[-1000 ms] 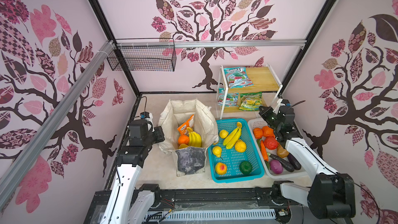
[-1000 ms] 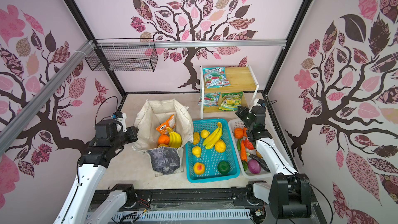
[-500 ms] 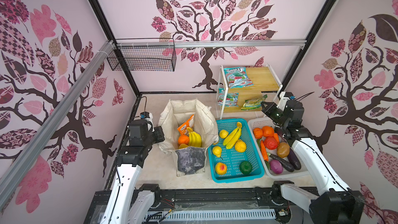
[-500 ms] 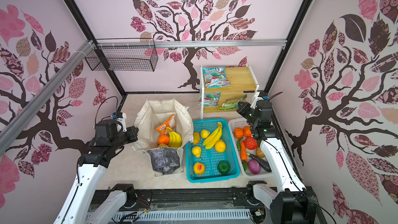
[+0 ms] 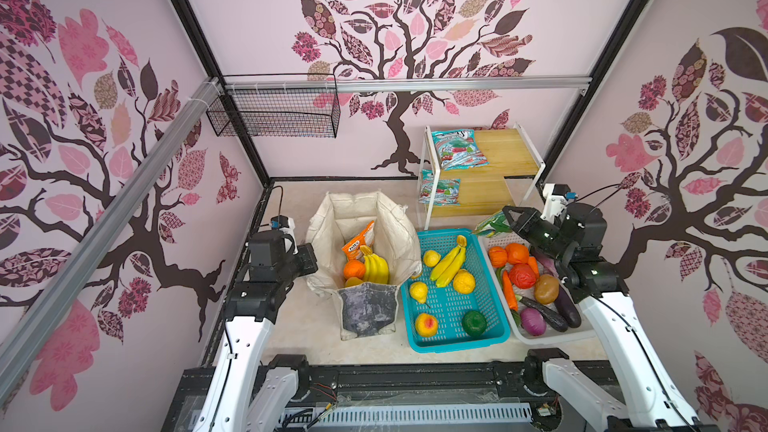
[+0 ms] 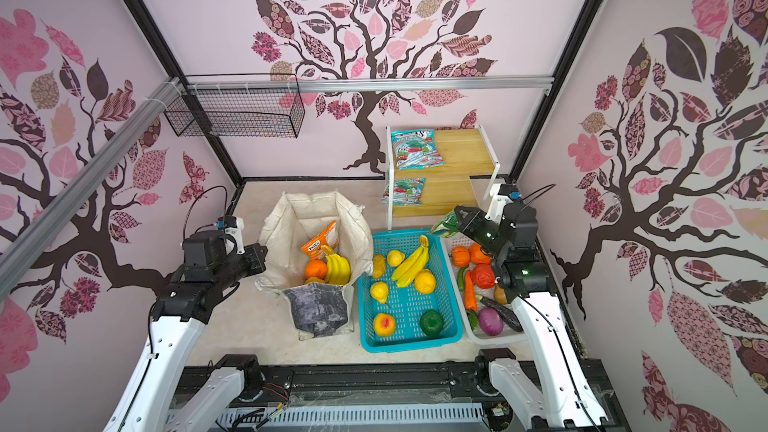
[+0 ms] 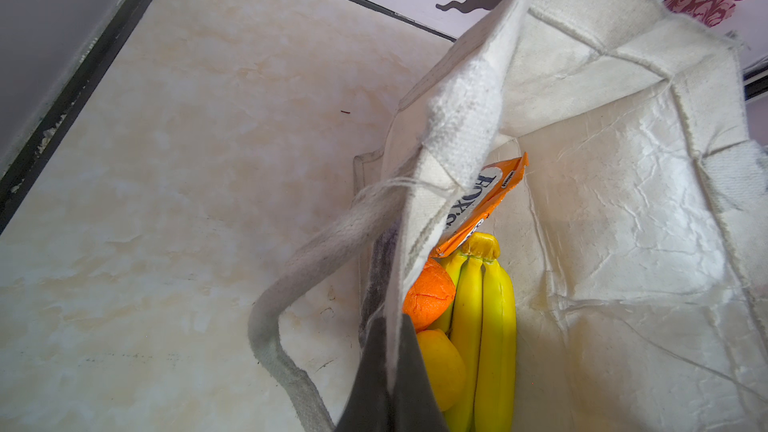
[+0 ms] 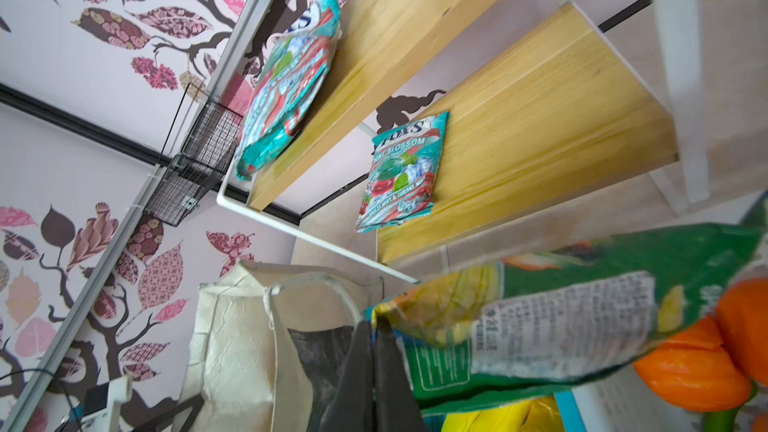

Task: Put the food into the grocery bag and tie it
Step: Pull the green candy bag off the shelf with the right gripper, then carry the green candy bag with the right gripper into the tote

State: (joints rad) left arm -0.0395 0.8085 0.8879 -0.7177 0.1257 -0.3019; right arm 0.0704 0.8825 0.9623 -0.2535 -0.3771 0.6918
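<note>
The cream grocery bag (image 5: 361, 218) (image 6: 316, 209) stands open, holding a banana bunch (image 5: 376, 270), an orange (image 5: 353, 270) and the orange FOX'S packet (image 5: 359, 238). My left gripper (image 5: 313, 253) (image 7: 392, 326) is shut on the bag's left rim (image 7: 457, 126). Above the far end of the white basket (image 5: 552, 336), my right gripper (image 5: 506, 213) (image 8: 374, 326) is shut on a corner of the green-yellow sweet packet (image 5: 492, 224) (image 8: 582, 313), which hangs in the air. A round red vegetable (image 5: 522, 275) lies in that basket.
A teal basket (image 5: 457, 344) of toy fruit sits between the bag and the white basket. Behind them a two-level wooden shelf (image 5: 498, 147) carries teal-red sweet packets (image 5: 457, 149). A black wire basket (image 5: 274, 114) hangs on the back wall.
My right gripper has lifted the green-yellow packet off the lower shelf and drawn it forward over the white basket. The left arm has stayed where it was.
</note>
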